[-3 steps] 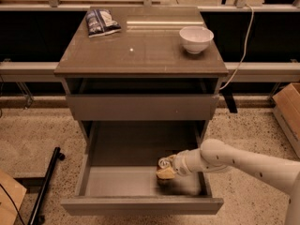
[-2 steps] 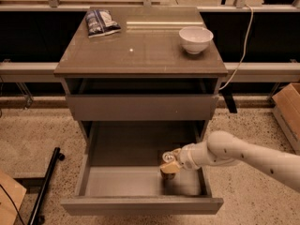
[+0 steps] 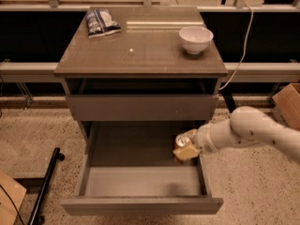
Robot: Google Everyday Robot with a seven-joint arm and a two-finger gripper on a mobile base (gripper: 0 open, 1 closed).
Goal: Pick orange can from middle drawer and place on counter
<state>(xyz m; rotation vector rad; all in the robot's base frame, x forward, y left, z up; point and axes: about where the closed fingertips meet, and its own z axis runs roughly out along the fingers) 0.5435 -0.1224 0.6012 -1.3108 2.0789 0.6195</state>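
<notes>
The orange can, dark with a silver top, is held in my gripper above the right rear part of the open middle drawer. The gripper's pale fingers are closed around the can's body, so most of it is hidden. The can is tilted and lifted off the grey drawer floor, near the drawer's right wall and just below the shut upper drawer front. My white arm reaches in from the right. The glossy brown counter is above.
A white bowl stands on the counter's right rear and a blue-white snack bag on its left rear. A cardboard box is at the right, a black stand on the floor at the left. A cable hangs behind the cabinet.
My gripper has risen and moved right and back from the drawer floor, carrying the can with it. The arm has drawn up toward the right.
</notes>
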